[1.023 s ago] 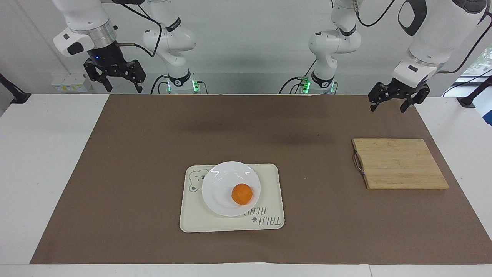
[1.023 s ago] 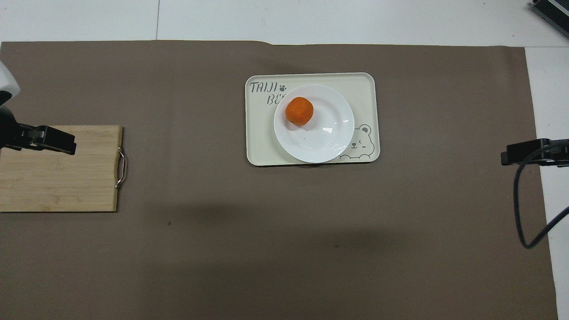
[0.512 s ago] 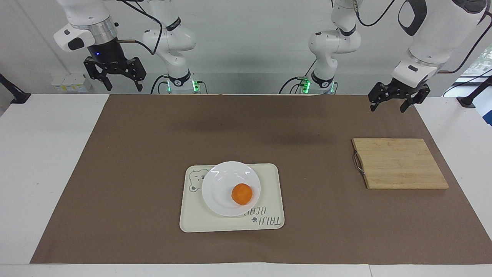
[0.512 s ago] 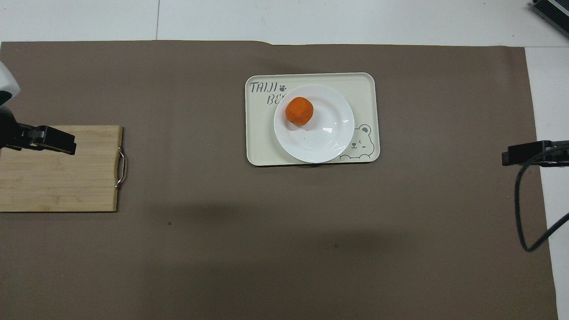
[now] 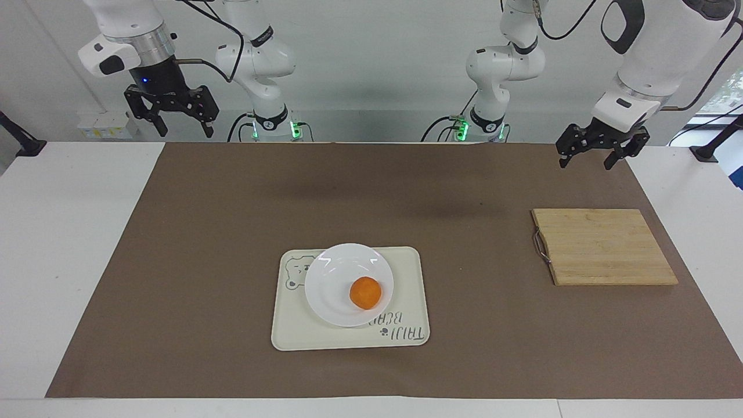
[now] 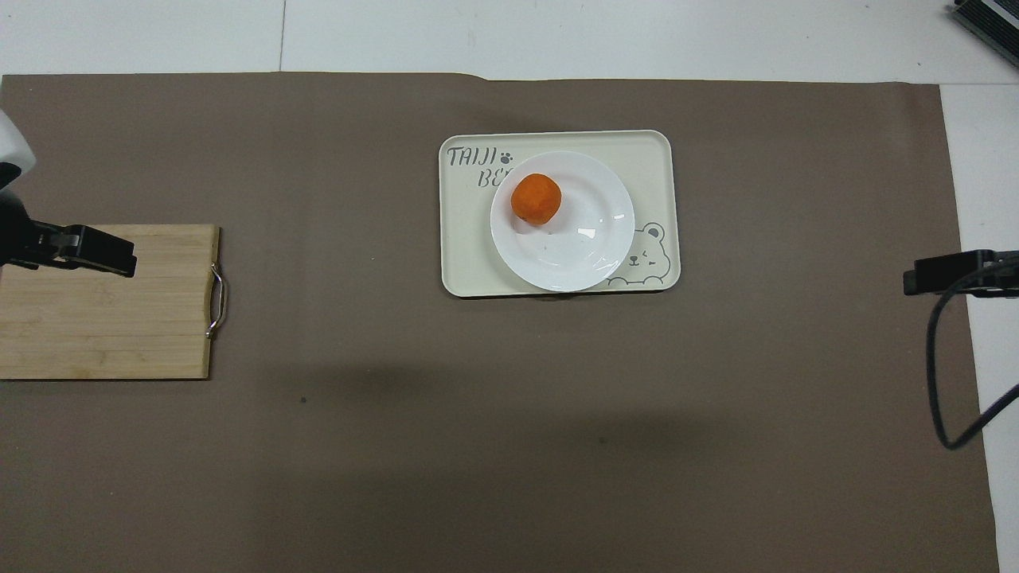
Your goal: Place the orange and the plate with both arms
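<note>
Orange (image 5: 365,292) rests on plate (image 5: 336,276) on tray (image 5: 406,290); your left claw (image 5: 587,155) and right claw (image 5: 182,123) hang released, empty.

We see the orange (image 5: 365,293) resting on the white plate (image 5: 334,278), well apart from both raised grippers.

Tray (image 6: 661,159) lettering partly covered by plate (image 6: 589,247), cutting board (image 6: 103,334) cropped at 9 o'clock edge, right hand (image 6: 927,274) mostly out of frame at 3 o'clock.
</note>
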Robot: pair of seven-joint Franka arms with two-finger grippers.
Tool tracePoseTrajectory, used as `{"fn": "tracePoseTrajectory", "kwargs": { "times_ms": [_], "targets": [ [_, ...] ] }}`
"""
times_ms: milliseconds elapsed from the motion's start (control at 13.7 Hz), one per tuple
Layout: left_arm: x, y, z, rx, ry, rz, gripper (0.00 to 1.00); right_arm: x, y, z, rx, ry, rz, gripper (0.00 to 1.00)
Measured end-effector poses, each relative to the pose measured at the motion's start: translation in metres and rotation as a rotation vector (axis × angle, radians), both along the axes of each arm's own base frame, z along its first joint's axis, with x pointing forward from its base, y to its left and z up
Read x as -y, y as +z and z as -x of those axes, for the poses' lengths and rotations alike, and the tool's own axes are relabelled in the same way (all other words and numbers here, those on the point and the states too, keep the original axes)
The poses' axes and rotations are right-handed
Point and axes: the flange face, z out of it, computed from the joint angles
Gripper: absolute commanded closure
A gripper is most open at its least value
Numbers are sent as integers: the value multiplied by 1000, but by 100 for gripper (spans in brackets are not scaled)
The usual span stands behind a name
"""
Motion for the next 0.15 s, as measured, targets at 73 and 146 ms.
{"fn": "tracePoseTrajectory", "kwargs": {
  "times_ms": [73, 146],
  "targets": [
    [0, 0, 0, 0, 0, 0, 0, 2, -3, -1, -9, -3, 0, 0],
    [0, 0, 0, 0, 0, 0, 0, 3, -6, -3, -14, -5, 0, 0]
  ]
}}
